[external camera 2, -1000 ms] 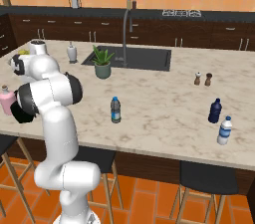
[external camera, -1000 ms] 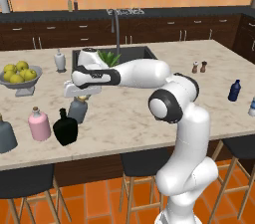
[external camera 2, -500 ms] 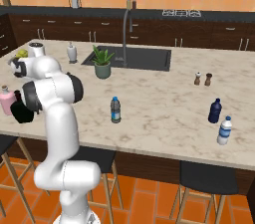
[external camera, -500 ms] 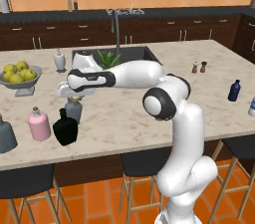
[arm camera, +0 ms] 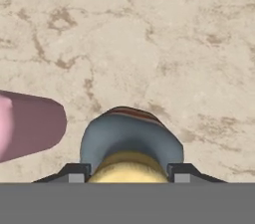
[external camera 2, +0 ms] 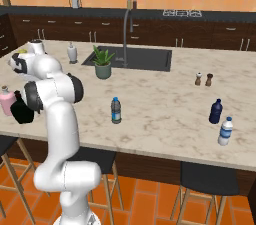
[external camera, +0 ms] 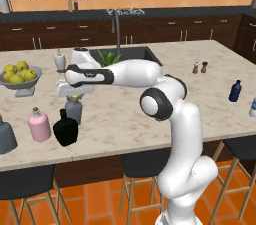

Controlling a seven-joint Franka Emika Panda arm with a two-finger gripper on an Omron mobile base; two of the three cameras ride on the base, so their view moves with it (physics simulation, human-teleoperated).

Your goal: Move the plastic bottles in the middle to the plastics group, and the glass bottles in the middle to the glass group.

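Note:
My gripper (external camera: 71, 91) hangs over the slate grey-blue glass bottle (external camera: 73, 111) and is shut on its tan cork cap. In the hand view the bottle (arm camera: 130, 138) sits right between my two fingertips. It stands close beside the squat black glass bottle (external camera: 65, 129) and near the pink bottle (external camera: 39, 125) and grey bell-shaped bottle (external camera: 6, 136) of the glass group. The small blue plastic bottle (external camera 2: 116, 110) stands alone mid-counter. The navy bottle (external camera 2: 215, 111) and pale bottle (external camera 2: 225, 131) of the plastics group stand at the right end.
A bowl of lemons (external camera: 19, 75) and a small white vase (external camera: 60, 61) stand behind the gripper. A potted plant (external camera 2: 103, 64) stands by the sink (external camera 2: 135, 59). Salt and pepper shakers (external camera: 199, 67) are further right.
The hand and the grey-blue bottle have shifted slightly left, closer to the black bottle. The other bottles stand as before.

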